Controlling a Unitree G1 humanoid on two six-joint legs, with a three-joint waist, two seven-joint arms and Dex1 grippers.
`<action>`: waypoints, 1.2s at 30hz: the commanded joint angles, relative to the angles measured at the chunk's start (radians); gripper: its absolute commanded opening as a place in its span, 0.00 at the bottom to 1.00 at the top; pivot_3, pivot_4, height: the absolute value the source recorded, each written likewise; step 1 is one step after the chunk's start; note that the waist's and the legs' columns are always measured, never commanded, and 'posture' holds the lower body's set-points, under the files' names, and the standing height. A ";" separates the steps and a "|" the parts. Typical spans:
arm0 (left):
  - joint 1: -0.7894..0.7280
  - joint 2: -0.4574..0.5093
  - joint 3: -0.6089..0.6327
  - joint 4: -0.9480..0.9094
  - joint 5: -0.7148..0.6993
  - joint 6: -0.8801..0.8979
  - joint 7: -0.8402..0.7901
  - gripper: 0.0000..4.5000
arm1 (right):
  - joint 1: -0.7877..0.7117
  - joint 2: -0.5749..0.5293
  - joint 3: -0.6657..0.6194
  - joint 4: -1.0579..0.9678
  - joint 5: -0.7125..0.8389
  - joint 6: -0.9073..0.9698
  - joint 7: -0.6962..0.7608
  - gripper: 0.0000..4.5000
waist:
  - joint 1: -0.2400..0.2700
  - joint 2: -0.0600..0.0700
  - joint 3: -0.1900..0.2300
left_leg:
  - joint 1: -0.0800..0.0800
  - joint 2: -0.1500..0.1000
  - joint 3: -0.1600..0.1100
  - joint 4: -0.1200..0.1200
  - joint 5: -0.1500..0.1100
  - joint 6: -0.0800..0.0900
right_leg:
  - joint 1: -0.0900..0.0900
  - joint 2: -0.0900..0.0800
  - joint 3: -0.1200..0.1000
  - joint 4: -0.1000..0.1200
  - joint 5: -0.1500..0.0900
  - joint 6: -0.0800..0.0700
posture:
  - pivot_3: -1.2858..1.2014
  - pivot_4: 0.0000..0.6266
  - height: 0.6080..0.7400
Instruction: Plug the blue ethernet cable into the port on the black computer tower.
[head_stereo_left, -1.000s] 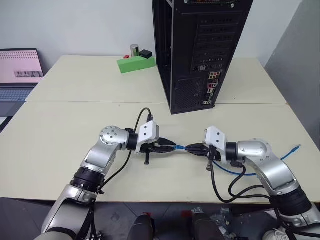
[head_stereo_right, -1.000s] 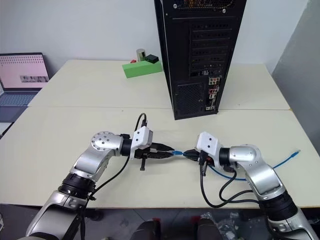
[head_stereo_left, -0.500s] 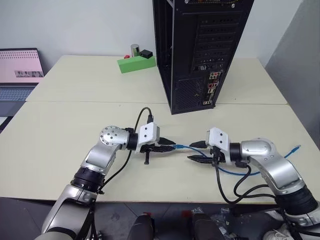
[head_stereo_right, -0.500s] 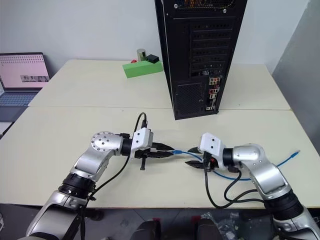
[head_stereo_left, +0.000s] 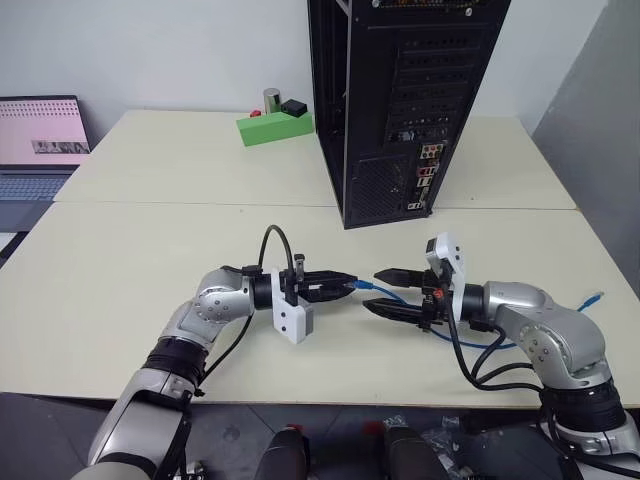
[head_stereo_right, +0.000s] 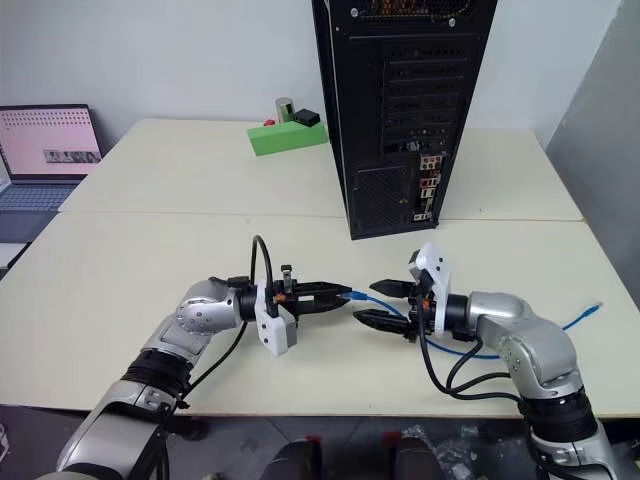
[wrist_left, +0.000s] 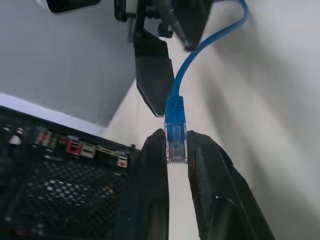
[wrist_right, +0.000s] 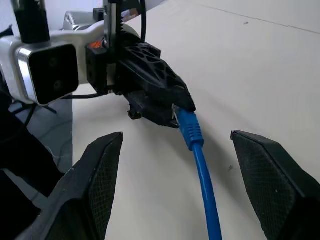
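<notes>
Change just now: the right gripper (head_stereo_right: 382, 303) has let go of the blue ethernet cable (head_stereo_right: 372, 297); a second ago it was closed on the cable beside the left gripper, and now its fingers stand wide apart, one above and one below the cord, touching nothing.
Left gripper (head_stereo_right: 338, 293): fingers closed on the cable's plug, which pokes out past the fingertips. The wrist has rolled over since a second ago, so its white camera block now hangs below the hand.
Cable: the held end sits between the two grippers above the near half of the worktop (head_stereo_right: 150, 230); the cord runs from there under the right arm, and its far end (head_stereo_right: 596, 302) lies near the worktop's right edge.
Black computer tower (head_stereo_right: 405, 110): upright at the middle of the worktop, rear panel with coloured jacks facing the robot, well apart from the plug.
Meaning for the task: the handover is not finished yet, and the left arm alone carries the plug. Insertion is not yet begun.
</notes>
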 joint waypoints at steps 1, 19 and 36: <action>-0.035 0.008 0.020 0.017 0.051 -0.064 0.095 0.06 | -0.028 0.024 -0.038 -0.017 0.071 0.035 -0.031 0.81 | -0.001 0.000 0.000 | 0.000 0.000 0.000 0.000 0.000 0.000 | 0.000 0.000 0.000 0.000 0.000 0.000 | 0.52 0.24 1.00; -0.060 0.047 -0.027 0.045 0.152 -0.106 0.270 0.06 | -0.054 0.057 -0.038 0.011 0.132 0.049 -0.084 0.17 | -0.003 0.000 0.000 | 0.000 0.000 0.000 0.000 0.000 0.000 | 0.000 0.000 0.000 0.001 0.000 0.000 | 0.52 0.24 1.00; -0.040 0.070 -0.113 0.043 -0.001 0.002 0.212 0.43 | -0.086 0.045 -0.036 0.040 0.152 0.061 -0.076 0.00 | -0.003 0.000 0.000 | 0.000 0.000 0.000 0.000 0.000 0.000 | 0.000 0.000 0.000 0.001 0.000 0.000 | 0.52 0.24 1.00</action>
